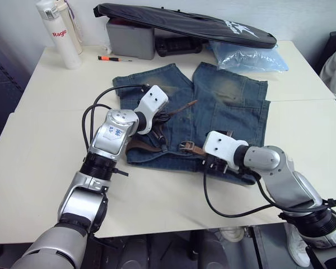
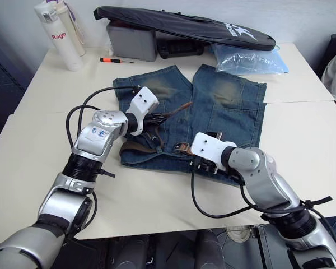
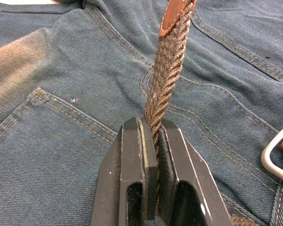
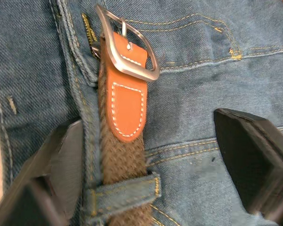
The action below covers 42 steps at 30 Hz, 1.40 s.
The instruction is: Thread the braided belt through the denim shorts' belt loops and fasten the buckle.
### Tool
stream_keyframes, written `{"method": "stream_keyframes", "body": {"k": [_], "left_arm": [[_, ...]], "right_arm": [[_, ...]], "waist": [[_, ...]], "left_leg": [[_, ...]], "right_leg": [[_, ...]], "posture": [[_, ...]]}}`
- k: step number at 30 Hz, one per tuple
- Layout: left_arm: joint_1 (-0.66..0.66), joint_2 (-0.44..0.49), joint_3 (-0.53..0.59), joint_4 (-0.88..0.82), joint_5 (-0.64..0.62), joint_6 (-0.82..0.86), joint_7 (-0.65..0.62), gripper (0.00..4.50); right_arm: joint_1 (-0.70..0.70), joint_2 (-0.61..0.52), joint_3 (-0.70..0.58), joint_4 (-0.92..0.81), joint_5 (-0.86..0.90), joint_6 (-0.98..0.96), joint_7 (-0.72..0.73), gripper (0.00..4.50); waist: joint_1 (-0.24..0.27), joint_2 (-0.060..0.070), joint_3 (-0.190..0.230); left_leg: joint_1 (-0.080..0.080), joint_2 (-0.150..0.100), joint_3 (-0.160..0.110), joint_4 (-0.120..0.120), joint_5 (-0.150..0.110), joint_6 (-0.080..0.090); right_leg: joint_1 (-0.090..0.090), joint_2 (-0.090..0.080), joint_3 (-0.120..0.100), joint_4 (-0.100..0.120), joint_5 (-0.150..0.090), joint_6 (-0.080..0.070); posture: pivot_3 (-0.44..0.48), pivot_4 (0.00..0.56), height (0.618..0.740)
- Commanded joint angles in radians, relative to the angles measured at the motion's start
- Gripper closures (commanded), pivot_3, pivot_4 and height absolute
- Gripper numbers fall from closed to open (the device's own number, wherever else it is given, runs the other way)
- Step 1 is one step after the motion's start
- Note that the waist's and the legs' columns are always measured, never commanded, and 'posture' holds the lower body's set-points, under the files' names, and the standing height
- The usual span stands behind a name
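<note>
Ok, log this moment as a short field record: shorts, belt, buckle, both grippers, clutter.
denim shorts: flat on the table, waistband toward the robot
braided belt: lies along the waistband; passes under one belt loop near the buckle end
buckle: silver, lying on the denim, unfastened
left gripper: shut on the belt's free end
right gripper: open, fingers either side of the belt below the buckle
far edge: white bottle, grey box, black bag, plastic bag
</note>
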Motion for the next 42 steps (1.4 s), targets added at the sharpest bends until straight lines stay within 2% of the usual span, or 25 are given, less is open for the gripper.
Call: {"method": "stream_keyframes", "body": {"k": [1, 3, 5, 6, 7, 10, 13, 16, 18, 23, 34, 42], "left_arm": [[-0.007, 0.003, -0.001, -0.04, -0.006, -0.004, -0.007, 4.5], [-0.005, 0.004, 0.001, -0.044, -0.007, 0.0, -0.003, 4.5], [-0.003, -0.004, 0.017, -0.048, -0.012, 0.015, 0.016, 4.5], [-0.002, -0.01, 0.026, -0.05, -0.016, 0.024, 0.028, 4.5], [-0.002, -0.013, 0.033, -0.052, -0.018, 0.031, 0.036, 4.5], [-0.046, -0.084, 0.116, -0.047, -0.079, 0.134, 0.099, 4.5], [-0.054, -0.106, 0.127, -0.064, -0.094, 0.182, 0.118, 4.5], [-0.037, -0.11, 0.103, -0.103, -0.108, 0.205, 0.108, 4.5], [-0.004, -0.098, 0.047, -0.16, -0.122, 0.257, 0.062, 4.5], [0.024, -0.057, -0.034, -0.219, -0.129, 0.319, 0.01, 4.5], [0.022, 0.056, -0.125, -0.262, -0.124, 0.373, -0.044, 4.5], [0.031, 0.064, -0.169, -0.285, -0.129, 0.379, -0.065, 4.5]], "right_arm": [[0.005, 0.042, -0.038, -0.028, 0.015, 0.037, -0.033, 2.42], [0.012, 0.061, -0.051, -0.03, 0.021, 0.055, -0.044, 3.22], [0.019, 0.089, -0.078, -0.024, 0.031, 0.078, -0.07, 4.27], [0.022, 0.103, -0.092, -0.02, 0.034, 0.088, -0.083, 4.49], [0.023, 0.11, -0.099, -0.018, 0.035, 0.094, -0.091, 4.49], [0.039, 0.229, -0.166, -0.021, 0.032, 0.193, -0.213, 4.49], [0.051, 0.297, -0.194, -0.024, 0.031, 0.245, -0.272, 4.49], [0.062, 0.414, -0.267, -0.031, 0.069, 0.312, -0.345, 4.49], [0.07, 0.512, -0.338, -0.026, 0.079, 0.34, -0.423, 4.49], [0.068, 0.627, -0.427, -0.02, 0.093, 0.364, -0.537, 4.49], [0.054, 0.694, -0.484, -0.007, 0.132, 0.358, -0.642, 4.49], [0.045, 0.69, -0.46, -0.013, 0.166, 0.344, -0.649, 4.49]], "waist": [[0.0, 0.0, 0.0], [0.0, 0.0, 0.0], [0.0, 0.0, 0.0], [0.0, 0.0, 0.0], [0.0, 0.0, 0.0], [0.001, 0.0, 0.0], [0.001, 0.0, 0.0], [-0.001, 0.0, 0.0], [-0.001, 0.0, 0.0], [0.0, 0.001, -0.001], [-0.002, 0.001, -0.001], [-0.003, 0.001, -0.001]], "left_leg": [[0.0, 0.0, 0.0, 0.0, 0.0, 0.0], [0.0, 0.0, 0.0, 0.0, 0.0, 0.0], [0.0, 0.0, 0.0, 0.0, 0.0, 0.0], [0.0, 0.0, 0.0, 0.0, 0.0, 0.0], [0.0, 0.0, 0.0, 0.0, 0.0, 0.0], [0.0, 0.0, 0.0, 0.0, 0.0, 0.0], [0.0, 0.0, 0.0, 0.0, 0.0, 0.0], [0.0, 0.0, 0.0, 0.0, 0.0, 0.0], [0.0, 0.0, 0.0, 0.0, 0.0, 0.0], [0.001, 0.0, 0.0, 0.0, 0.0, 0.0], [0.001, 0.0, -0.001, -0.001, 0.0, 0.0], [0.001, 0.0, -0.001, -0.001, 0.0, 0.0]], "right_leg": [[0.0, 0.0, 0.0, 0.0, 0.0, 0.0], [0.0, 0.0, 0.0, 0.0, 0.0, 0.0], [0.0, 0.0, 0.0, 0.0, 0.0, 0.0], [0.0, 0.0, 0.0, 0.0, 0.0, 0.0], [0.0, 0.0, 0.0, 0.0, 0.0, 0.0], [0.0, 0.0, 0.0, 0.0, 0.0, 0.0], [0.0, 0.0, 0.0, 0.001, 0.0, 0.0], [0.0, 0.0, 0.0, 0.001, 0.0, 0.0], [0.0, 0.0, 0.0, 0.001, 0.0, 0.0], [0.0, 0.0, 0.001, 0.001, 0.0, 0.0], [0.0, 0.0, 0.001, 0.001, 0.0, -0.001], [0.0, 0.0, 0.001, 0.002, 0.0, -0.001]], "posture": [[0.0, 0.15, 0.74], [0.0, 0.15, 0.74], [0.0, 0.15, 0.74], [0.0, 0.15, 0.74], [0.0, 0.15, 0.74], [0.0, 0.15, 0.74], [0.0, 0.15, 0.74], [0.0, 0.15, 0.74], [0.0, 0.15, 0.74], [0.0, 0.15, 0.74], [0.0, 0.15, 0.74], [0.0, 0.15, 0.74]]}}
